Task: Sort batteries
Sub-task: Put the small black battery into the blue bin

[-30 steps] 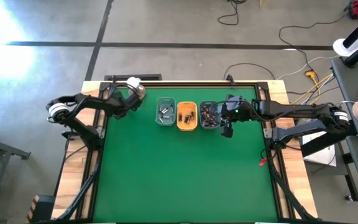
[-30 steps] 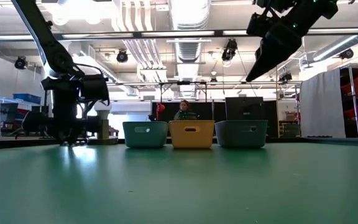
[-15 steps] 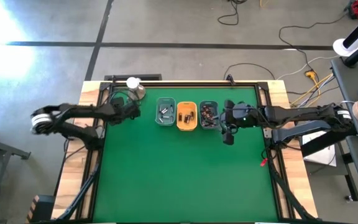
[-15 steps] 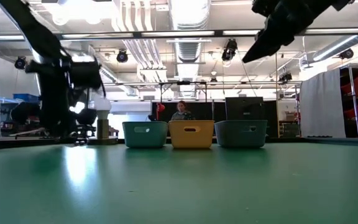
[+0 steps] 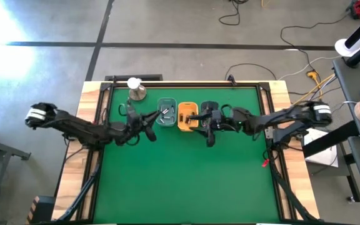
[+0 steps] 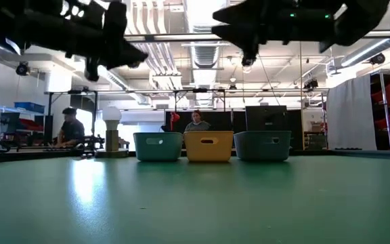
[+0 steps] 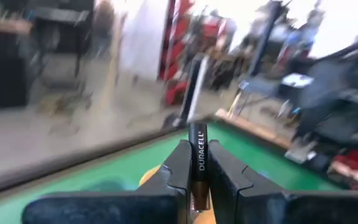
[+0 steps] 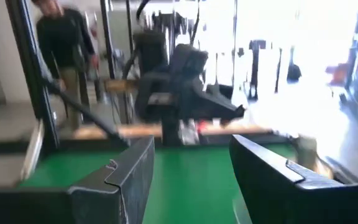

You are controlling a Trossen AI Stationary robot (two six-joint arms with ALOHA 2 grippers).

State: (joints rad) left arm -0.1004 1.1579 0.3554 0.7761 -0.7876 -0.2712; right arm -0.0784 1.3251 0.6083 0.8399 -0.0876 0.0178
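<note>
**Watcher:** Start at your left. What have you got?

**Me:** My left claw (image 7: 197, 180) is pinched tight on a single Duracell battery (image 7: 198, 163), standing up between my fingers with its end poking out past the tips. From above, that claw (image 5: 147, 119) hangs just beside the grey tray (image 5: 166, 112), on its left side and a little toward the table's near edge.

**Watcher:** And the trays?

**Me:** Three in a row at the far side of the green mat (image 5: 180, 175): grey, then the orange tray (image 5: 187, 117), then a dark tray (image 5: 209, 111) mostly hidden under my right arm. Each has small batteries lying in it. Which kind belongs where, I can't tell.

**Watcher:** Your right claw?

**Me:** My right claw (image 8: 191, 168) stands well open with nothing between its fingers. It's over the seam between the orange and dark trays (image 5: 206, 122).

**Watcher:** So how do you finish this well?

**Me:** I'd carry the battery fully over the chosen tray's rim, come down low, then let go, so it doesn't bounce out. My arms are close, so I'd keep the right one clear.
</note>
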